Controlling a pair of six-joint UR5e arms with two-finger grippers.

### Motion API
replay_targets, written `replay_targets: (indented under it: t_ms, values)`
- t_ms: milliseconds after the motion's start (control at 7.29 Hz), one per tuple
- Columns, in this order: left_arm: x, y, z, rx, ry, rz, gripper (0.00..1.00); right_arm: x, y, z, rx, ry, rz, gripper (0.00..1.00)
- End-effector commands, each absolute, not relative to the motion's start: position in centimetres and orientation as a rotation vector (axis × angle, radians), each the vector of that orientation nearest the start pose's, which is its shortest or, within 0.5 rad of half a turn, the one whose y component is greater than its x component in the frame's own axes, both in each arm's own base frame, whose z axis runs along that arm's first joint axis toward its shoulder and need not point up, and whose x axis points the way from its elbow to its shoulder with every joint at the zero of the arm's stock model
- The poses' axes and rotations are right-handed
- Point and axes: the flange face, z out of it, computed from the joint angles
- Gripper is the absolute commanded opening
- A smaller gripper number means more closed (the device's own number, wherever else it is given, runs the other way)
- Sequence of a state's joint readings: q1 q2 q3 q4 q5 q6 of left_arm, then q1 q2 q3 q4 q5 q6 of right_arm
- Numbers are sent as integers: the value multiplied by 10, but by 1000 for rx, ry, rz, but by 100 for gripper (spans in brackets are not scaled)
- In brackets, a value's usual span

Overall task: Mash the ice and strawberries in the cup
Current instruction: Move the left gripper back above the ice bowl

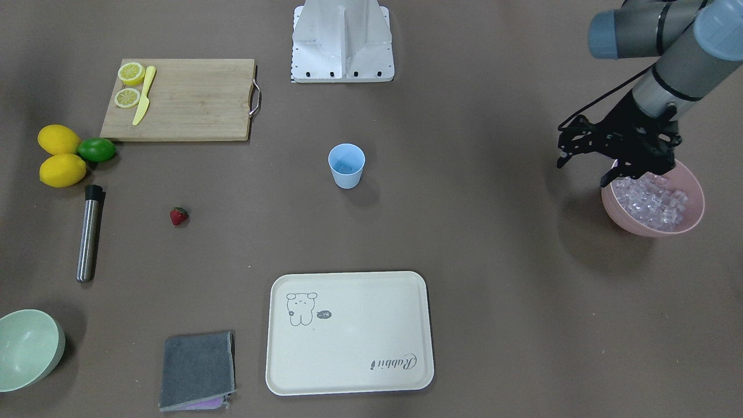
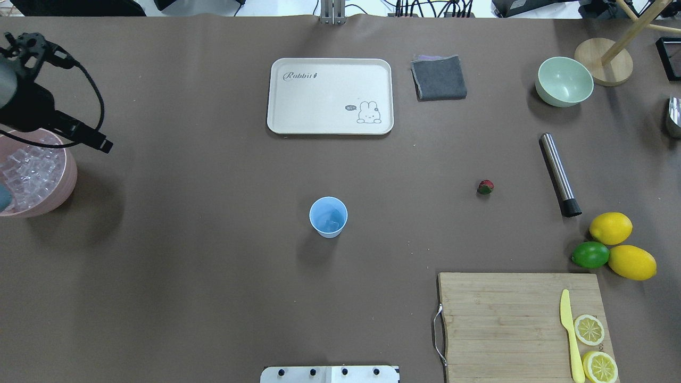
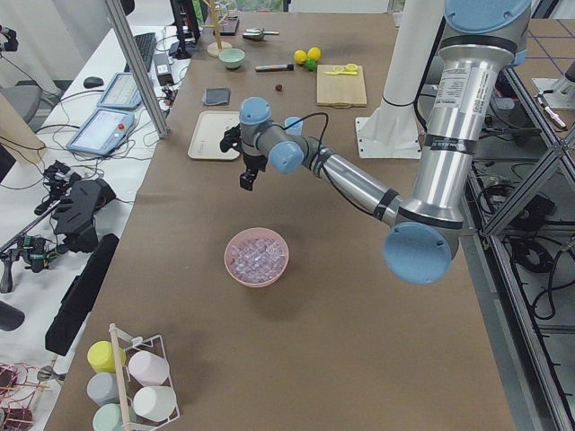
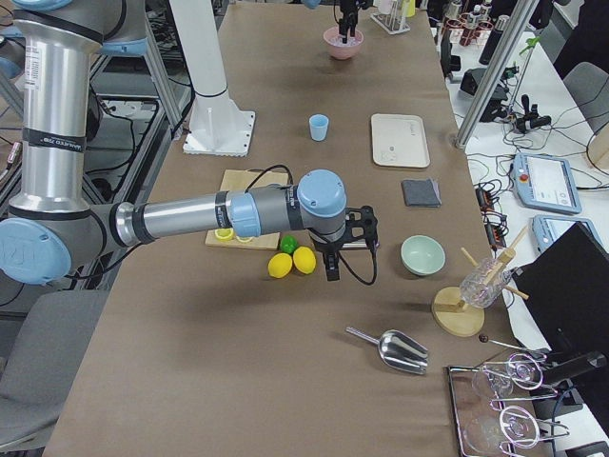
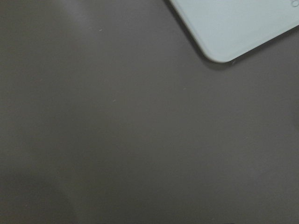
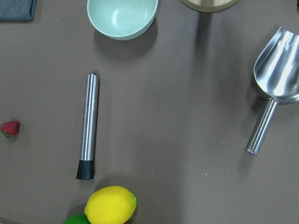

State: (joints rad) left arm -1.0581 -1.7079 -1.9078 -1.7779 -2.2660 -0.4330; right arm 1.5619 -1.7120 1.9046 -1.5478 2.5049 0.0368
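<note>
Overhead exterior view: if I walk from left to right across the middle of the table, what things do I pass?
First the pink bowl with ice → cup → strawberry → metal rod.

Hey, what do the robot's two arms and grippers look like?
The left arm and right arm are silver-grey tubes with pale blue joint caps and black bands. The left gripper and right gripper are black and skeletal, each with a thin black cable looping past the wrist.
</note>
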Motion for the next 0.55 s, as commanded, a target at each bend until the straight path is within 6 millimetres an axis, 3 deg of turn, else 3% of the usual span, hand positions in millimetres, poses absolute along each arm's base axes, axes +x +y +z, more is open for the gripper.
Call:
replay_targets:
  t_ms: [0,274,411]
  values:
    - [168,-479,463,133,853,113,93,48,-436,544,178,-933,-80,100]
    - [146,-483,507,57,821,7,94,48,-436,542,184,-933,-85,100]
    - [145,-484,522,35,810,-7,94,47,-436,542,184,-932,-88,100]
